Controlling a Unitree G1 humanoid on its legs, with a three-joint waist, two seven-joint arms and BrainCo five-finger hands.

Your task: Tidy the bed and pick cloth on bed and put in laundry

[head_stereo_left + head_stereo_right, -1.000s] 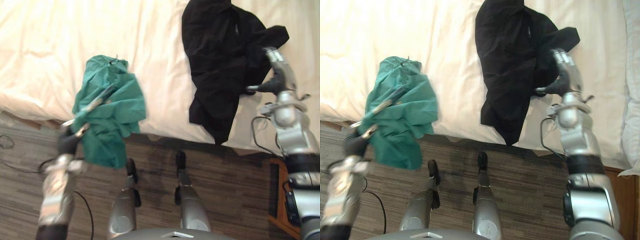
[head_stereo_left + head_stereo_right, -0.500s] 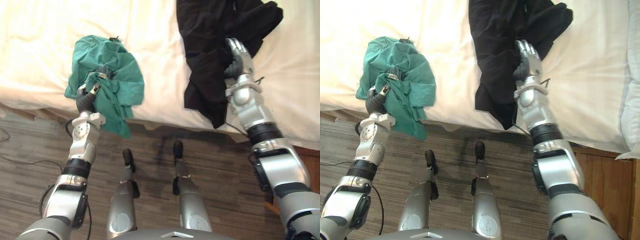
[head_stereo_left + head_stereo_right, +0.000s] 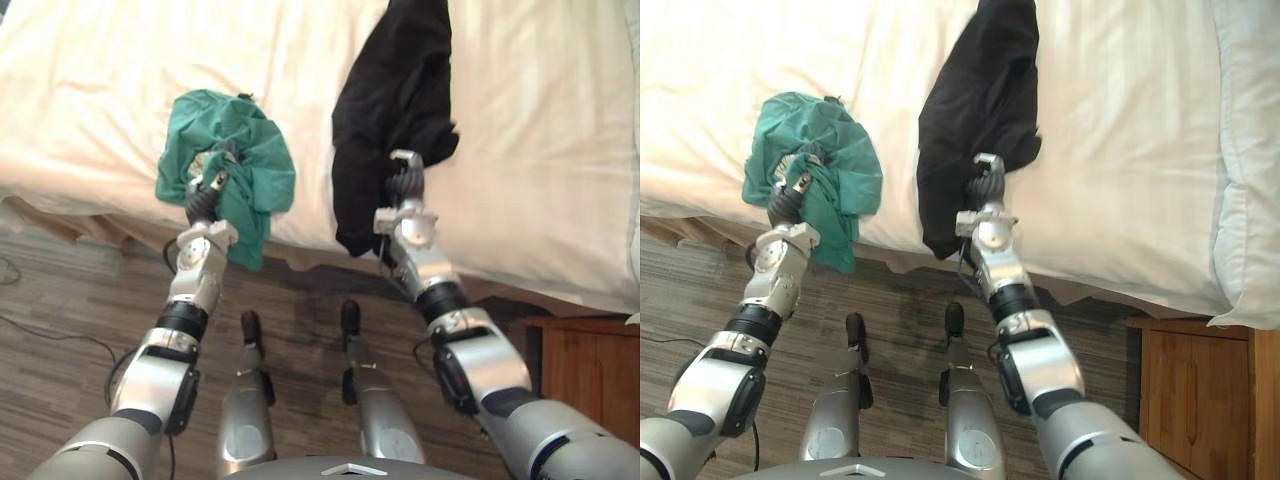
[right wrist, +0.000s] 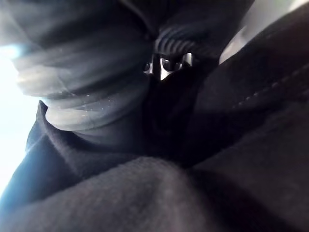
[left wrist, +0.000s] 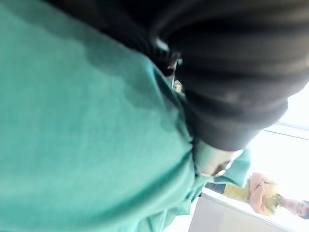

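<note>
Both arms pulled inward, my left hand [image 3: 203, 195] fisted in the green cloth [image 3: 255, 160], right hand [image 3: 405, 185] clutching the black garment [image 3: 395, 90] at the bed [image 3: 540, 150] edge, so both are grabbed, laundry drop still to do.

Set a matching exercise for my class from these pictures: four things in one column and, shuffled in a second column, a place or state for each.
Column one:
1. green cloth
2. black cloth
3. pillow
4. wooden cabinet

Column two:
A. stands beside the bed, on the robot's right
B. gripped by the right hand
C. lies along the bed's right edge
D. gripped by the left hand

Pairs: 1-D, 2-B, 3-C, 4-A.
</note>
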